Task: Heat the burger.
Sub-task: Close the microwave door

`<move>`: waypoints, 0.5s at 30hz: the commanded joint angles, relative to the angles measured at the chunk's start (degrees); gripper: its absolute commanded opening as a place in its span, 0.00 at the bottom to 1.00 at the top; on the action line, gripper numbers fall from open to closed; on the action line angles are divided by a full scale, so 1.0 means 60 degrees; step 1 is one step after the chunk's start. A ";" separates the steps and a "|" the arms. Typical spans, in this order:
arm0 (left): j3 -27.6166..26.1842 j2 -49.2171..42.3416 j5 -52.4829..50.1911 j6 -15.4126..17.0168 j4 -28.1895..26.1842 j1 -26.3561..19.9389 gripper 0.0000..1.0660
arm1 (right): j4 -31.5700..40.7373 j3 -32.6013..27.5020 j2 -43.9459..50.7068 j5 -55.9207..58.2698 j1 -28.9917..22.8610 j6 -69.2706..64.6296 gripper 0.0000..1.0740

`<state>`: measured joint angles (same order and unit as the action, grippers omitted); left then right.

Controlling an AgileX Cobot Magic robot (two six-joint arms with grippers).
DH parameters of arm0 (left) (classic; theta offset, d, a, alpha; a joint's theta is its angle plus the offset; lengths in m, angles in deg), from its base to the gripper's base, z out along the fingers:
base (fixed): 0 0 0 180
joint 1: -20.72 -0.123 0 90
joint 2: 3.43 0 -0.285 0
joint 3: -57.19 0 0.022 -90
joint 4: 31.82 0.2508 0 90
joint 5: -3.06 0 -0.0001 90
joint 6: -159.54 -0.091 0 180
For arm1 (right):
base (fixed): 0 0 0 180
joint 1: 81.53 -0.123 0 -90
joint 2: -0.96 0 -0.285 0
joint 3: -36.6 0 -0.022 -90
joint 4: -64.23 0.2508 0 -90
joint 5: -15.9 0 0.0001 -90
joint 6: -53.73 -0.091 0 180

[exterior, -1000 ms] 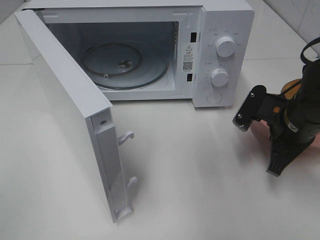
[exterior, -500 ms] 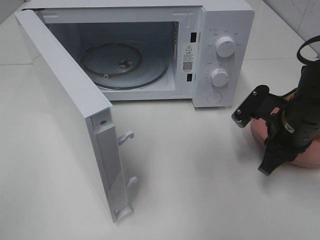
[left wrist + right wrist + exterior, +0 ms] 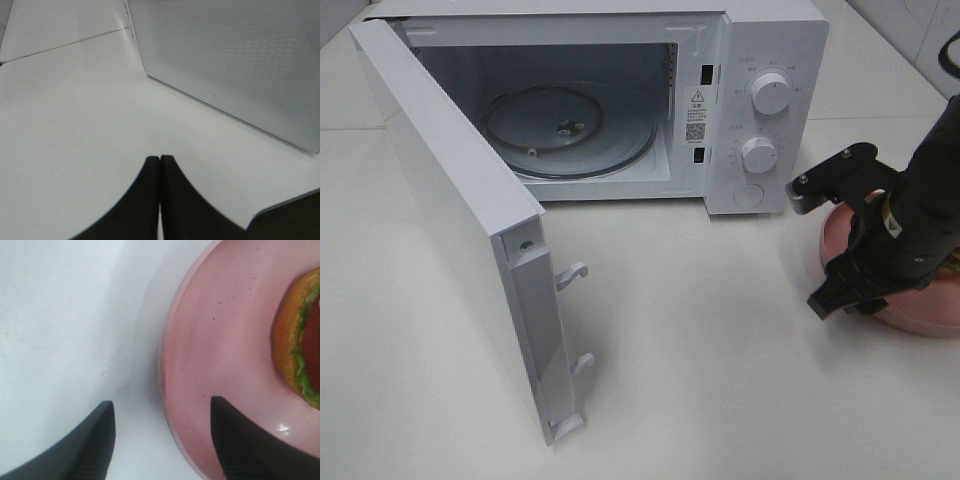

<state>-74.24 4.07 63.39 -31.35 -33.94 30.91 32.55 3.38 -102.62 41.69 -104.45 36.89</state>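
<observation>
The burger (image 3: 295, 335) lies on a pink plate (image 3: 225, 340); the right wrist view shows only its edge, with golden bun, green and red filling. In the high view my right arm hides most of it. My right gripper (image 3: 161, 405) is open, and the plate's left rim lies between its fingers. In the high view this gripper (image 3: 810, 250) is at the left side of the plate (image 3: 920, 322), right of the microwave (image 3: 760, 110). My left gripper (image 3: 160, 159) is shut and empty, high over the table beside the outer face of the microwave door (image 3: 235, 65).
The microwave door (image 3: 460, 220) stands wide open and swings out to the front left. The glass turntable (image 3: 570, 130) inside is bare. Two dials (image 3: 770, 95) sit on the control panel. The white table (image 3: 720, 350) stretches in front of the microwave.
My right gripper has moved a little to the left and has turned, so its open fingers now straddle the plate's left rim. More of the pink plate shows. The microwave has not moved.
</observation>
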 commanded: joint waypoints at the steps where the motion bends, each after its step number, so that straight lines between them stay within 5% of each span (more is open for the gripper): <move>1: 0.0029 -0.0201 -0.0115 0.0057 -0.0057 -0.0038 0.00 | 0.1642 0.0697 0.0267 0.0974 0.0019 -0.0105 0.60; 7: 0.0029 -0.0201 -0.0115 0.0057 -0.0057 -0.0038 0.00 | 0.3256 0.1709 0.0296 0.2617 0.0048 -0.0067 0.64; 15: 0.0029 -0.0201 -0.0115 0.0057 -0.0057 -0.0038 0.00 | 0.3629 0.2693 0.0296 0.3839 0.0229 0.0344 0.64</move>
<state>-74.24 4.07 63.39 -31.35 -33.94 30.91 55.18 19.71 -101.25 64.15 -102.61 38.78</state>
